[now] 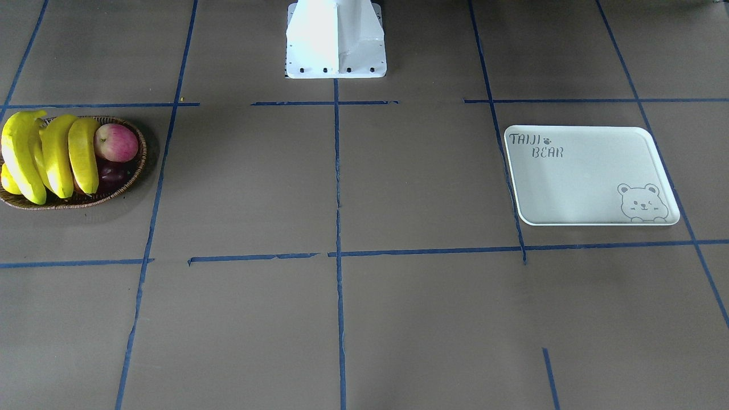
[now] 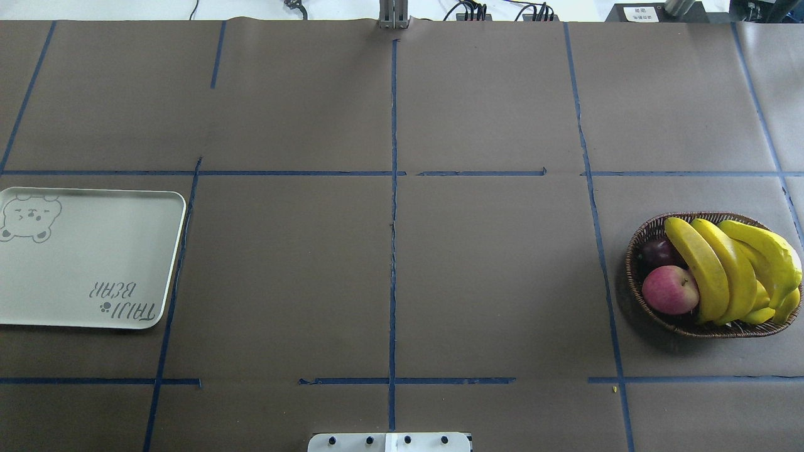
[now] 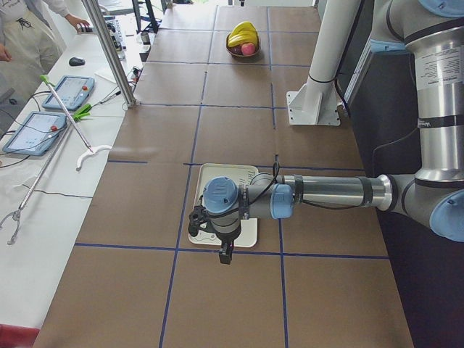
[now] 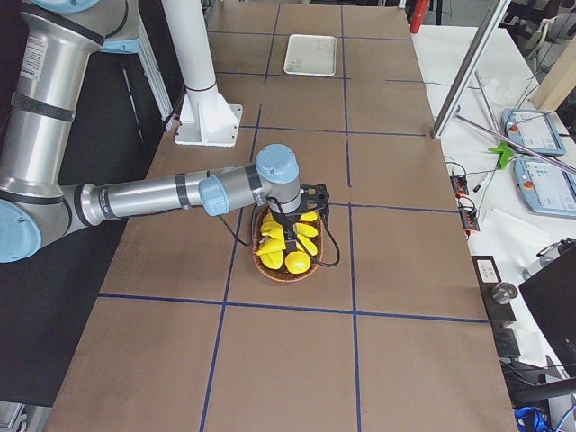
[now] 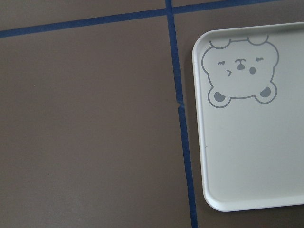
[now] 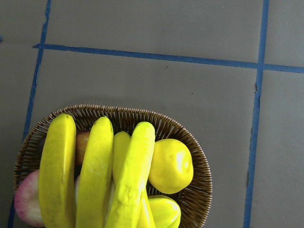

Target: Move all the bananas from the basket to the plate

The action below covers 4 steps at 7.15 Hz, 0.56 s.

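Observation:
Several yellow bananas (image 1: 57, 156) (image 2: 735, 270) (image 6: 95, 175) lie side by side in the brown wicker basket (image 1: 139, 154) (image 2: 634, 245) (image 6: 199, 166) at the robot's right end of the table. The white plate (image 1: 581, 182) (image 2: 75, 270) (image 5: 251, 156) with the bear drawing lies bare at the left end. My left gripper (image 3: 226, 255) hangs over the plate's near edge, and my right gripper (image 4: 290, 229) hovers above the basket. Both show only in the side views, so I cannot tell whether they are open or shut.
A red apple (image 1: 115, 142), a dark purple fruit (image 1: 111, 171) and a plump yellow fruit (image 6: 170, 165) share the basket. The white robot base (image 1: 336, 40) stands at the table's middle back. A side table with tablets (image 3: 69, 90) and a person (image 3: 18, 36) lies beyond.

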Each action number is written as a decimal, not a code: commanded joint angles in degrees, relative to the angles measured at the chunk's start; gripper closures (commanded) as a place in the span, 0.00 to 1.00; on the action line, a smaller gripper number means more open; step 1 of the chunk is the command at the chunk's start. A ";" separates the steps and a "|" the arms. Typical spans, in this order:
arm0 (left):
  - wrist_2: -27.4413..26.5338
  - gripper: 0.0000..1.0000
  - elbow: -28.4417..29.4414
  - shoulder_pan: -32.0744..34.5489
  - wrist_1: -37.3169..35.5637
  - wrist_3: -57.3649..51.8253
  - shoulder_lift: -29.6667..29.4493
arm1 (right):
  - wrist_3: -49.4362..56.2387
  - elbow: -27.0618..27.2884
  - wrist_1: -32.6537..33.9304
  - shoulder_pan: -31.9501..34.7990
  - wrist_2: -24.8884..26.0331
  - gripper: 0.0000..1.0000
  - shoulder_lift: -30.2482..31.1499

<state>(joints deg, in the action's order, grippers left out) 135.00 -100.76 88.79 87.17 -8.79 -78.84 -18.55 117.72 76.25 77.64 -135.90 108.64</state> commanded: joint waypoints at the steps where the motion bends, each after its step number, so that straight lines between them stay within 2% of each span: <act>1: 0.00 0.00 0.12 0.07 0.02 0.00 0.00 | -13.30 -0.04 -9.95 -7.47 4.04 0.01 2.62; 4: -0.08 0.00 0.21 -0.02 -0.07 0.09 0.00 | -18.80 -0.56 -12.35 -13.28 8.17 0.02 3.33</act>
<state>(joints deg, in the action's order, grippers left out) 134.98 -100.61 88.79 87.13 -8.77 -78.84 -35.59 117.36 64.49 66.82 -129.54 111.80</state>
